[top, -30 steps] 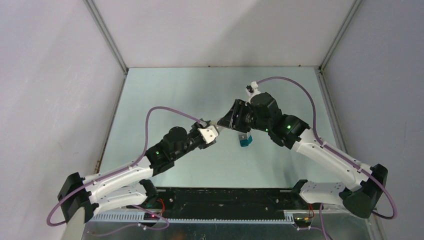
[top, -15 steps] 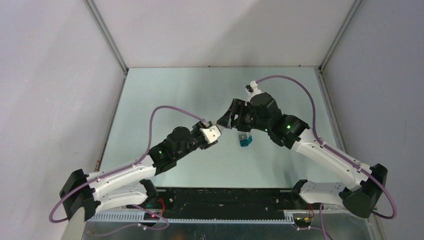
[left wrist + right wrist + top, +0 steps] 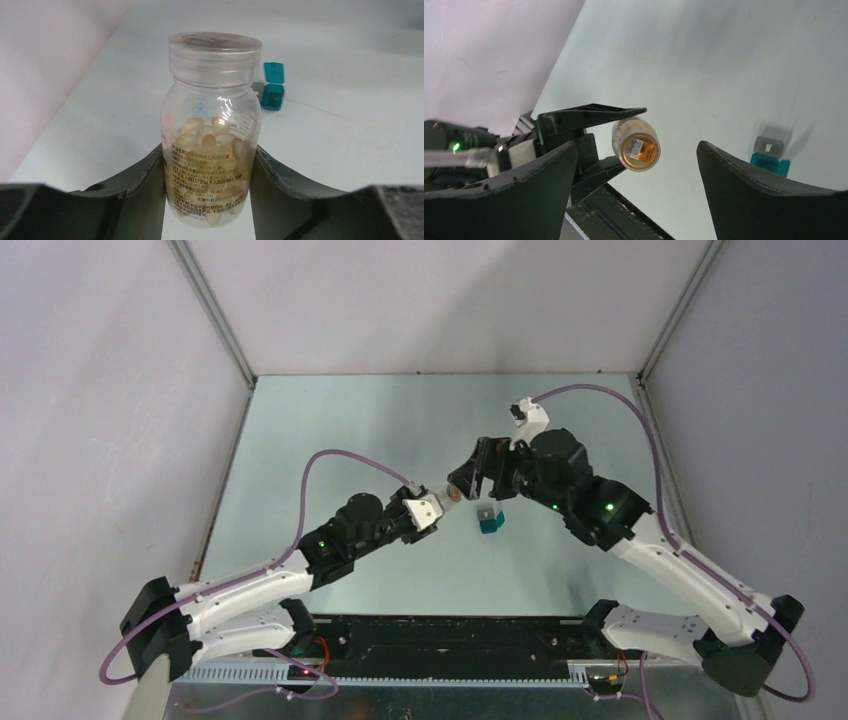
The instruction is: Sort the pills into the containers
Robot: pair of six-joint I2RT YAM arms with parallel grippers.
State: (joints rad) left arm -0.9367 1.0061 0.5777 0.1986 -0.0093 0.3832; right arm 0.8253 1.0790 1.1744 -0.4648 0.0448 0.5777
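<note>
Left wrist view: yellowish capsule pills (image 3: 210, 142) fill the lower part of one clear plastic bottle (image 3: 212, 100). Its clear screw cap is on and its side carries a printed label. The pills overlap too much to count. The left gripper (image 3: 210, 152) clamps the bottle's lower body between both fingers, above the pale desk (image 3: 350, 140).

One tiny teal-blue boxy case (image 3: 273, 90) sits on the desk beyond the bottle, about midway between the far and near edges and slightly toward the right edge. Here it reads as two teal parts, one behind the other, with a grey piece alongside.

The right wrist view shows the cap's orange-brown top end-on and the case's grey face with a small mark. The right gripper (image 3: 636, 145) gapes wide and holds nothing. The capped end faces it, not touching.

Top view against 1.0 s ago:
- The right arm's elbow has swung toward the right edge and its wrist has turned.
- The left gripper has edged forward slightly.
- The case is unmoved.

Count: one bottle, one case, two grippers.
</note>
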